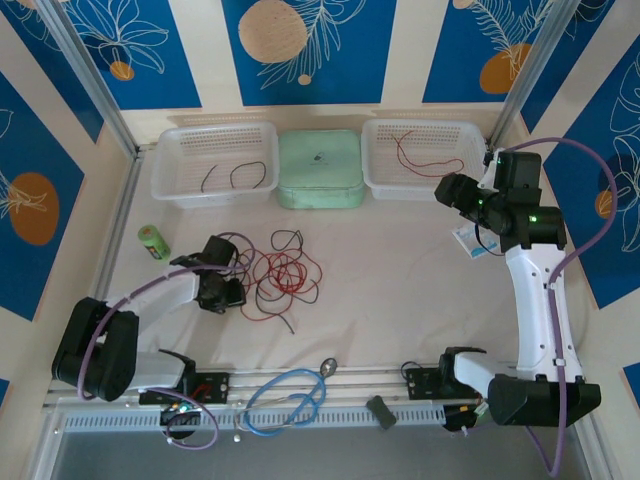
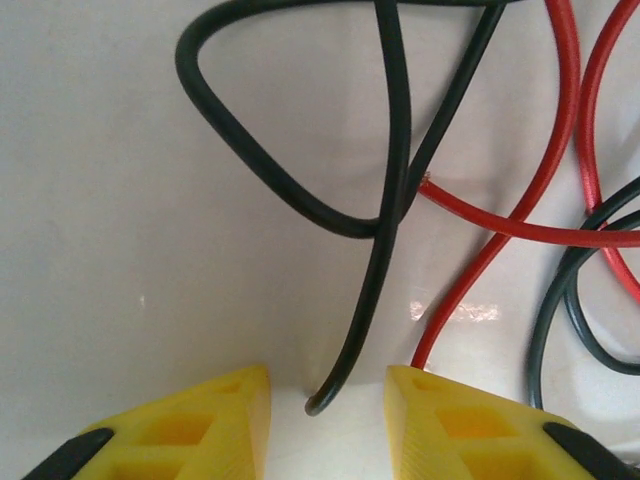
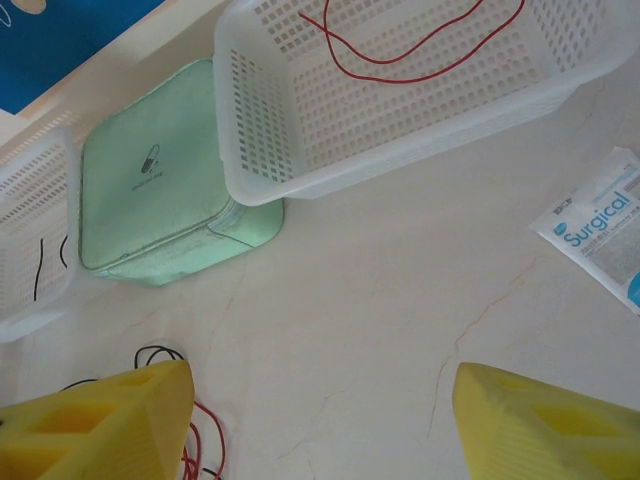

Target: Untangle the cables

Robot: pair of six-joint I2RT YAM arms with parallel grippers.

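Red and black thin cables [image 1: 285, 275] lie tangled mid-table, with bare white tabletop [image 1: 400, 270] open on their right as far as the right gripper [image 1: 452, 190], its yellow fingers [image 3: 110, 420] spread wide. At the tangle's left edge the left gripper [image 2: 325, 390] has its jaws parted, and its wrist view shows a black cable end [image 2: 320, 398] loose between them, too small to tell from above.

**Cables** [image 1: 283, 277]: thin red and black wires tangled in flat overlapping loops just ahead of the left gripper's yellow fingers [image 2: 200, 425]. 1 black wire [image 2: 368, 295] ends between the 2 fingers, touching neither. 1 red wire [image 3: 385, 62] lies apart in a loose curve, well beyond the right gripper's fingers [image 3: 110, 420].
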